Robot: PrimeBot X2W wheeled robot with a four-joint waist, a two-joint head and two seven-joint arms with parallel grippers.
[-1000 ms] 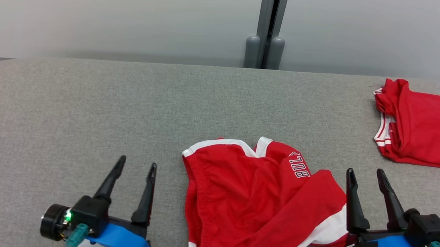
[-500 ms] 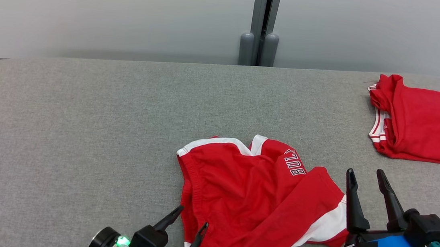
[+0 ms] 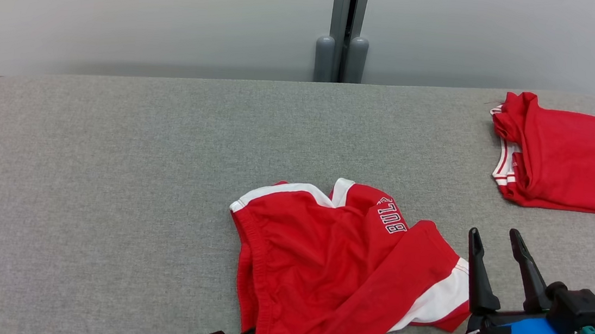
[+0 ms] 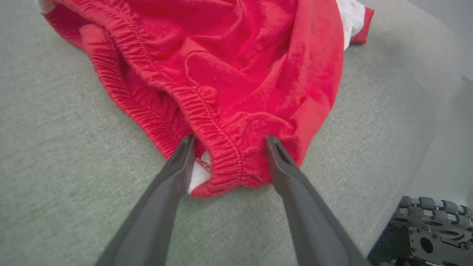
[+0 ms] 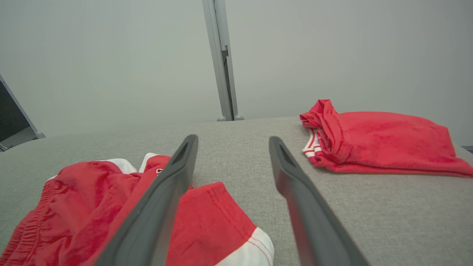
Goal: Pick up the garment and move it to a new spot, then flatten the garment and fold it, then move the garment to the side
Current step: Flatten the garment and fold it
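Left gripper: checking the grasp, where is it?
The left gripper straddles the waistband of the crumpled garment at the head view's bottom edge, left of the right gripper.

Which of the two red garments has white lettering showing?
The crumpled red-and-white shorts in the middle, with the left gripper straddling their waistband; the folded red garment at far right shows no lettering.

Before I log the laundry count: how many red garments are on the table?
2: crumpled shorts lie front-centre, at the left gripper; a folded garment sits far right. Nothing seems hidden.
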